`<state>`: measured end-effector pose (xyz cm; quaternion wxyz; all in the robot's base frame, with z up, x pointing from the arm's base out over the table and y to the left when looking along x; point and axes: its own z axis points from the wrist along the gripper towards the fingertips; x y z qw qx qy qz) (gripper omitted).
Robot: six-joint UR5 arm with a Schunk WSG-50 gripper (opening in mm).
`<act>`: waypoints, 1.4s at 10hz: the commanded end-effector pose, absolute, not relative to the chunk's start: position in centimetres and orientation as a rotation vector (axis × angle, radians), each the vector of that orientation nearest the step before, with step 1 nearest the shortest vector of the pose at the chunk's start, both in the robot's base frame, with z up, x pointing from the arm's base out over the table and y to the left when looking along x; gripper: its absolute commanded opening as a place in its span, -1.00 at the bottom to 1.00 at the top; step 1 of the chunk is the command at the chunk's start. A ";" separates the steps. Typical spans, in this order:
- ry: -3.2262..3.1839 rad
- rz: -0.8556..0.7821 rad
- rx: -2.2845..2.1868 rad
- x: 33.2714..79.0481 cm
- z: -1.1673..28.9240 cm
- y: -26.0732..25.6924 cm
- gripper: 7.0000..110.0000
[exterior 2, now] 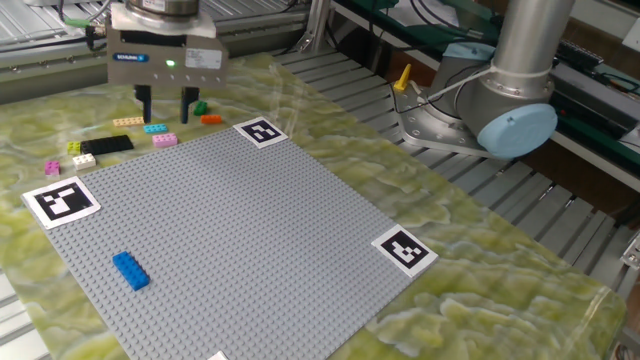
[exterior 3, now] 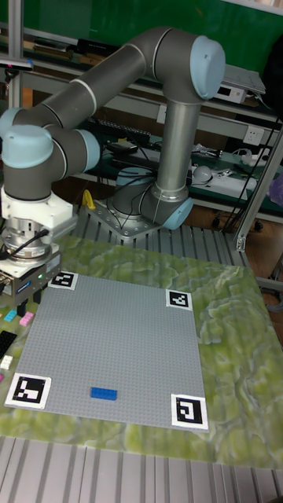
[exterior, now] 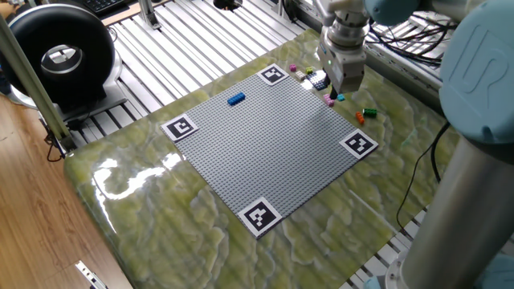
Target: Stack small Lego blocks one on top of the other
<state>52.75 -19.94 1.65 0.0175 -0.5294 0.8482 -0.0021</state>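
Bright blue rectangular studded brick (exterior 2: 130, 270), flat on grey baseplate (exterior 2: 240, 250), long axis diagonal, well apart from claw (exterior 2: 161, 104). Claw open, empty, above pink brick (exterior 2: 164, 140); cyan (exterior 2: 155, 128), orange (exterior 2: 210, 119), green (exterior 2: 200, 107) bricks beside.

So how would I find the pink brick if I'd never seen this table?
Start at the big grey baseplate and go to the edge where loose little bricks lie on the green table, under the gripper. The pink brick lies closest to that edge, just below a cyan brick. It's the bigger pink one there beside the plate.
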 end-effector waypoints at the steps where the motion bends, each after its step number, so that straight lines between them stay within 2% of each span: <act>1: 2.620 0.001 -1.683 52.2 0.5 -19.8 -0.28; 8: 2.570 0.041 -1.770 52.9 0.2 -20.3 -0.28; 9: 2.569 0.039 -1.773 52.9 0.1 -20.4 0.15; 14: 2.567 0.017 -1.754 53.2 -0.5 -20.5 0.15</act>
